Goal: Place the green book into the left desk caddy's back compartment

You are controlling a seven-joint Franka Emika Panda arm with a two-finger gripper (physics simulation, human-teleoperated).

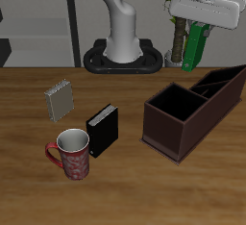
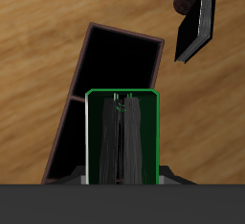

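My gripper [image 1: 199, 32] is shut on the green book [image 1: 197, 44] and holds it high in the air, hanging down on its long axis, above the far end of the left desk caddy [image 1: 163, 123]. The caddy is a dark maroon box with a large square section nearer the table's front edge and narrow sections [image 1: 221, 79] farther back. In the wrist view the green book [image 2: 122, 137] stands upright in front of the camera, over the caddy [image 2: 117, 60]. It partly hides the narrow sections [image 2: 73, 123]. I cannot tell which narrow section lies under the book.
A black book [image 1: 102, 130] lies beside the caddy toward the table's middle and also shows in the wrist view [image 2: 196, 27]. A red patterned mug [image 1: 73, 154] stands near the front edge. A grey book stands farther back. The robot base [image 1: 123, 56] is behind.
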